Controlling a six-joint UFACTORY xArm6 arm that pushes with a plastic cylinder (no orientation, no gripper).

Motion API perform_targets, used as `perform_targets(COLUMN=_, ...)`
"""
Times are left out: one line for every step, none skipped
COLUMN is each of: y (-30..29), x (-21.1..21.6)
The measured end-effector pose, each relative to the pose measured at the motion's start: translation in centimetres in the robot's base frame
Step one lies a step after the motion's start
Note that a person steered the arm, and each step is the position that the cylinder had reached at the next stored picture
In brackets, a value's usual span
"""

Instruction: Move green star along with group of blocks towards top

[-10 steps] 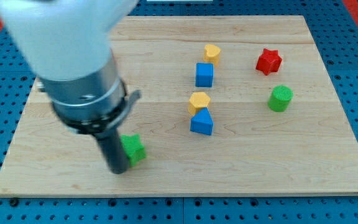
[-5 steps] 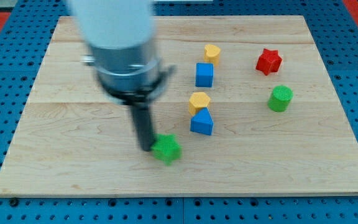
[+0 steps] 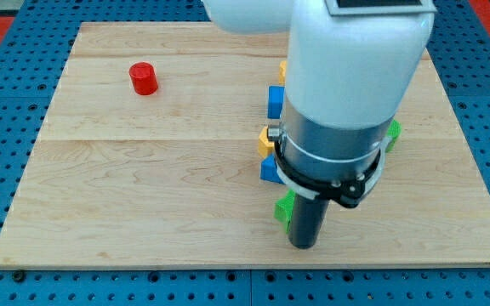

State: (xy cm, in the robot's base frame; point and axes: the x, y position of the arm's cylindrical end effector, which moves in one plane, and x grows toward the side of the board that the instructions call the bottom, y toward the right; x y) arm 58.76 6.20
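tip: my tip (image 3: 304, 246) on wooden counter (image 3: 143, 195)
green star block (image 3: 284, 209): touching rod's left, mostly hidden
fingers: none, bare rod

two green blocks (image 3: 284, 207) (image 3: 393, 132), two blue (image 3: 274, 99) (image 3: 268, 170), two yellow (image 3: 266, 138) (image 3: 282, 68), one red cylinder (image 3: 144, 78)

A white housing tops a grey metal collar and dark rod ending in my tip (image 3: 304, 246).
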Motion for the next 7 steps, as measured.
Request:
perform_targets(y=0.3, x=-1.5)
perform_targets(y=0.2, x=-2.0)
perform_targets(y=0.2, x=-2.1)
perform_targets(y=-0.2, x=-3.7)
perform_targets(y=-0.5, x=-4.0)
perform_targets(y=-0.5, x=-5.8)
perform_targets(y=-0.5, x=-8.3)
